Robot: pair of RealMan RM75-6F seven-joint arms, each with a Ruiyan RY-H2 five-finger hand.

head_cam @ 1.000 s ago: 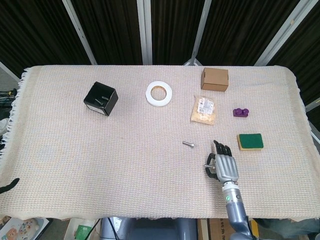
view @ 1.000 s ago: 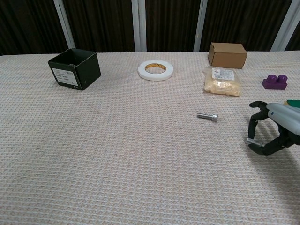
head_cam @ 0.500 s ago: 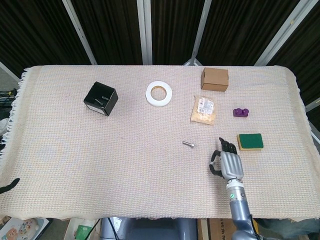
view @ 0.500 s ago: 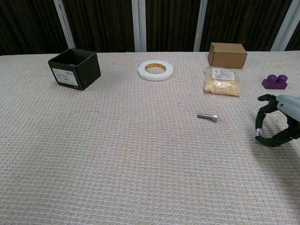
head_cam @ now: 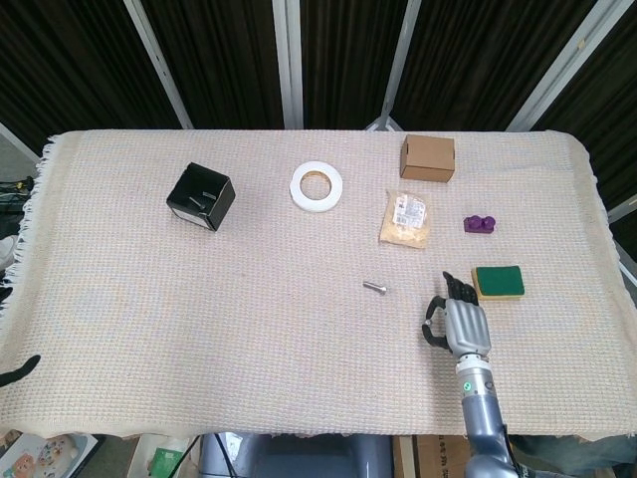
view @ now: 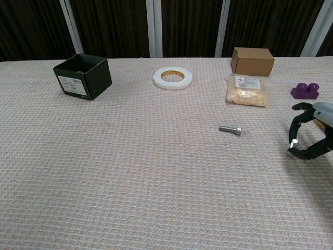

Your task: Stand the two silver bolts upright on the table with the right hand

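Note:
One silver bolt lies flat on the woven cloth, near the table's middle. Right of it, my right hand hovers just above the cloth and pinches the second silver bolt between thumb and a finger, the bolt standing roughly upright. In the head view that bolt's head shows between the thumb and finger. Only a dark tip of my left hand shows at the table's front left edge.
A green-and-yellow sponge lies just right of my right hand, with a purple block beyond. Further back are a snack bag, a cardboard box, a tape roll and a black box.
My right hand has moved to the right and a little further back with the bolt pinched in it, and the bolt now stands more upright. The lying bolt has not moved.

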